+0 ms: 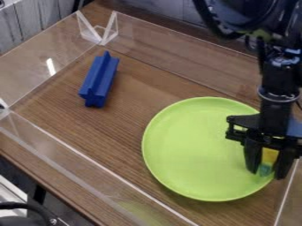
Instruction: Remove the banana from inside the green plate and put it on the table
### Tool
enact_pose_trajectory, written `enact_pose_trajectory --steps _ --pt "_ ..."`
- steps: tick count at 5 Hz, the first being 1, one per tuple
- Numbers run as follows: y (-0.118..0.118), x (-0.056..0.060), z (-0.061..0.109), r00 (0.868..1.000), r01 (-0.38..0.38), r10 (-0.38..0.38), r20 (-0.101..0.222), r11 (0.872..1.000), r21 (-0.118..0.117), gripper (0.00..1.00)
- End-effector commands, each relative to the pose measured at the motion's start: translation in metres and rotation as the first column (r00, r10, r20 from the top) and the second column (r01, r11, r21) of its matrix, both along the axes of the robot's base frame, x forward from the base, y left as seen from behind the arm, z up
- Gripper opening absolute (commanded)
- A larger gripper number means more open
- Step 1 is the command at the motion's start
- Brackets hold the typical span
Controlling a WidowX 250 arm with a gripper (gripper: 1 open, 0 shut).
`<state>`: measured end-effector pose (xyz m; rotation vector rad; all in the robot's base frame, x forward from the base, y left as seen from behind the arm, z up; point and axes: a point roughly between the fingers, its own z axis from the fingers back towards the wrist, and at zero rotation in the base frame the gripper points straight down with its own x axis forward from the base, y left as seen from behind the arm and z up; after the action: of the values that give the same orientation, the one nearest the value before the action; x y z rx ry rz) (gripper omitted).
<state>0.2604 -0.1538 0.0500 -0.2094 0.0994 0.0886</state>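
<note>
Gripper [269,166] points down at the right edge of the plate [195,146], its jaws pinched tight around the banana [270,167]. Only a little yellow-green bit shows between the black fingers. Far left on the table [141,88] lies a blue block [99,78].

No text, label, brand, number or sign can be read anywhere here, neither on the things in view nor on the robot
</note>
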Motion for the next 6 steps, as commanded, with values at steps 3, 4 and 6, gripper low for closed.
enact_pose_trajectory --steps 3,4,6 --pt "-0.002 0.011 0.034 0.998 0.035 -0.034 0.054 0.999 -0.029 0.00" --pt "-0.001 0.012 0.039 0.998 0.049 -0.047 0.049 0.998 -0.026 0.00" --pt "0.000 0.013 0.048 0.996 0.080 -0.079 0.040 0.997 -0.019 0.00"
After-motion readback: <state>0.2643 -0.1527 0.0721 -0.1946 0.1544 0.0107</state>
